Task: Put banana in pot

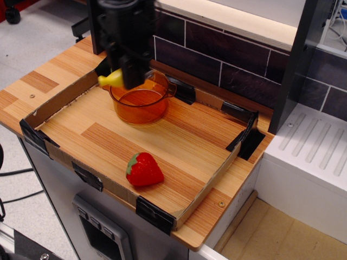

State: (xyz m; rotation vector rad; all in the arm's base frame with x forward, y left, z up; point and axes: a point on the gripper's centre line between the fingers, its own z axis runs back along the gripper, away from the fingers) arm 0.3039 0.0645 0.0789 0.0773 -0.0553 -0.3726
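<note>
Dark purple tile wall (pixel 217 54) runs behind the wooden worktop (pixel 49 76), grey floor (pixel 32 38) at 10 o'clock, white ribbed unit (pixel 309 157) at 3.
</note>
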